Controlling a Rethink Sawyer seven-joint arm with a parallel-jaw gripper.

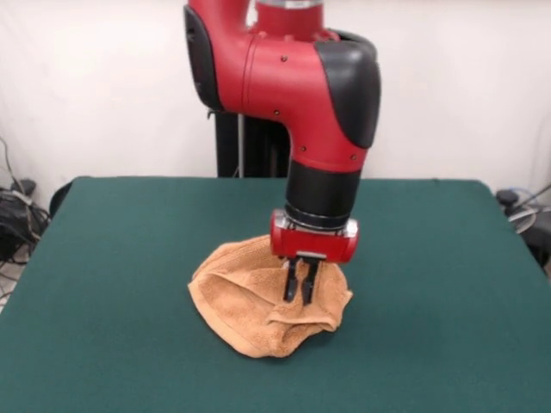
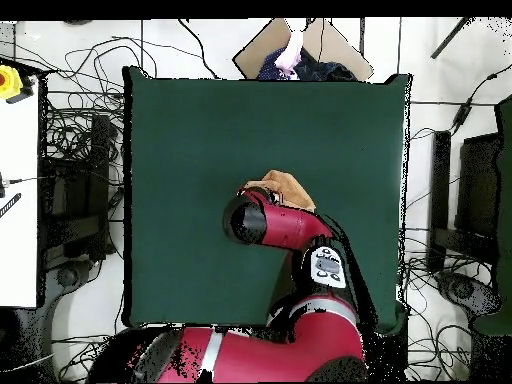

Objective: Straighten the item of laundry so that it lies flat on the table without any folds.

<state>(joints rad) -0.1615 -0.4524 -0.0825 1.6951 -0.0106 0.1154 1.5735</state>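
The orange-tan towel point(image 1: 250, 301) lies crumpled in a rounded heap with several folds near the middle of the dark green table point(image 1: 112, 258). My gripper point(image 1: 301, 291) points straight down onto the towel's right part. Its two black fingers stand close together and pinch a raised fold of the cloth. In the overhead view only a strip of the towel point(image 2: 287, 186) shows beyond the arm's wrist on the table point(image 2: 200, 120); the gripper itself is hidden under the arm. A bit of the white tag shows beside the fingers.
The red and black arm point(image 1: 301, 95) stands over the table's middle. Cloths and cardboard show past the table's far edge in the overhead view. Cables and equipment lie on the floor around the table.
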